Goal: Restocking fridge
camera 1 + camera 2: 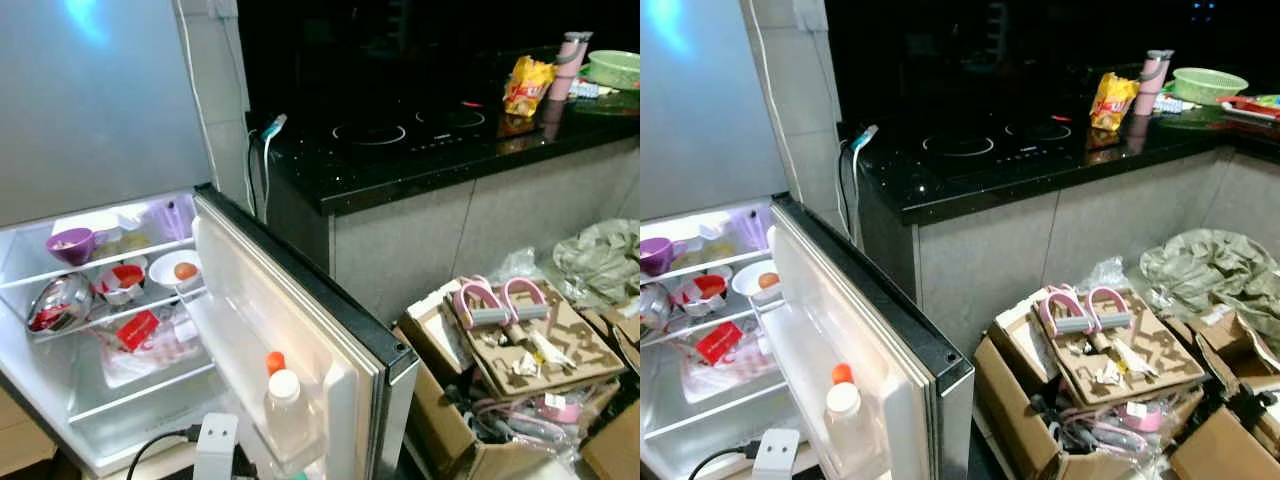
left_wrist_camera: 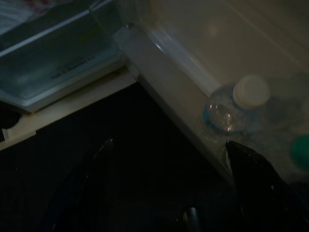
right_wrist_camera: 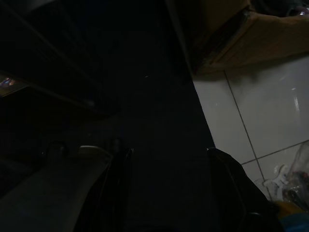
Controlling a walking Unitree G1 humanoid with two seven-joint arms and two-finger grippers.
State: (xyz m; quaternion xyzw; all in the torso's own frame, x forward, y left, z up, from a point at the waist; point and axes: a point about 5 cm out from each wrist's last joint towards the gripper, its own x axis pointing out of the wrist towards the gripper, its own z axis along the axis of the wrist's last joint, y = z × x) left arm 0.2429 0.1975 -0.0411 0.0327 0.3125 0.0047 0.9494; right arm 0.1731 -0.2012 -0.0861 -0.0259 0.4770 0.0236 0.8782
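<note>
Down low by the fridge door [image 1: 300, 330], a clear water bottle [image 1: 287, 410] w/ white cap sits in the door bin, orange-capped one just behind it. Left gripper [image 2: 174, 193] hangs just below that bin, fingers spread apart, holding nothing. Right gripper [image 3: 164, 183] idles over the floor tiles [image 3: 260, 111], also spread and empty. Shelves [image 1: 110, 300] beyond the left gripper hold bowls, a red pack. Best to fetch stock first, approx. from the counter [image 1: 450, 140], and keep arms clear of the door edge.

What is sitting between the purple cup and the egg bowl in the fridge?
A small white bowl with something red in it sits between the purple cup and the egg bowl, in the left eye view.
</note>
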